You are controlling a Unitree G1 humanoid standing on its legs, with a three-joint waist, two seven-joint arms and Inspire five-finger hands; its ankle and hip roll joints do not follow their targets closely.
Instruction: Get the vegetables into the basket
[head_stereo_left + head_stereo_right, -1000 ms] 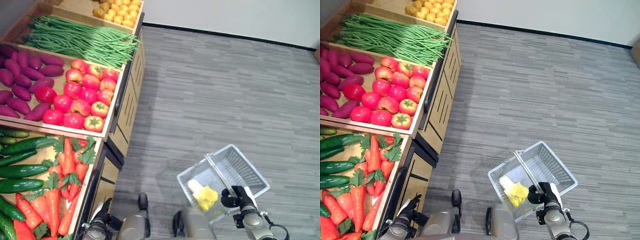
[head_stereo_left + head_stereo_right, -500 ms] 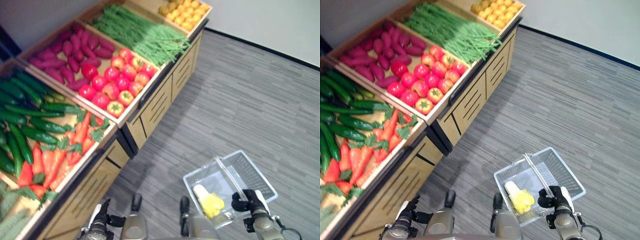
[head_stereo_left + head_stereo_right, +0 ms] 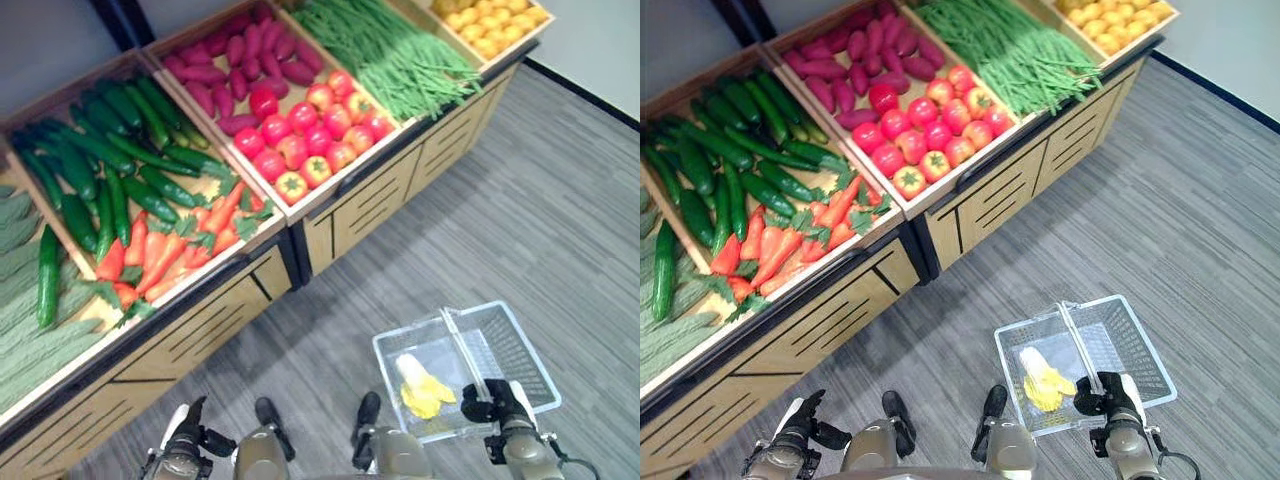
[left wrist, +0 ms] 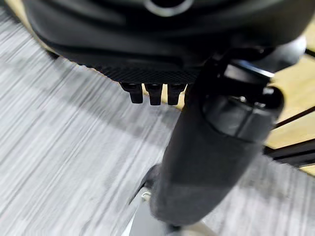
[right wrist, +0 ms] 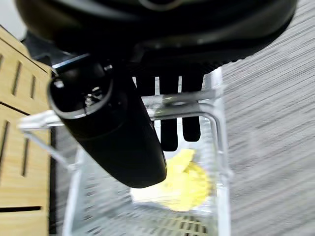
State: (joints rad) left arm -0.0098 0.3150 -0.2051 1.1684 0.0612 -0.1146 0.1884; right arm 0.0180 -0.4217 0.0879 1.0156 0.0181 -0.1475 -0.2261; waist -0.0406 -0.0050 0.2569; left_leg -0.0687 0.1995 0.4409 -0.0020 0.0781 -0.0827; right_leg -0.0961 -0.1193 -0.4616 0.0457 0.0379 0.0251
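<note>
R hand (image 3: 492, 405) low, fingers curled on wire basket (image 3: 520, 350) handle; L hand (image 3: 800, 425) low, fingers open, holding nothing. Bare floor (image 3: 560, 200) beside produce stand (image 3: 390, 190).

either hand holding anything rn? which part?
Right hand holds the basket by its handle, fingers curled round the bar. Left hand hangs low and holds nothing.

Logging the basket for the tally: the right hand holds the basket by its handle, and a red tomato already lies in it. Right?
Not quite. What lies in the basket is a yellow vegetable, not a tomato, as the right eye view shows. The right hand does hold the handle.
</note>
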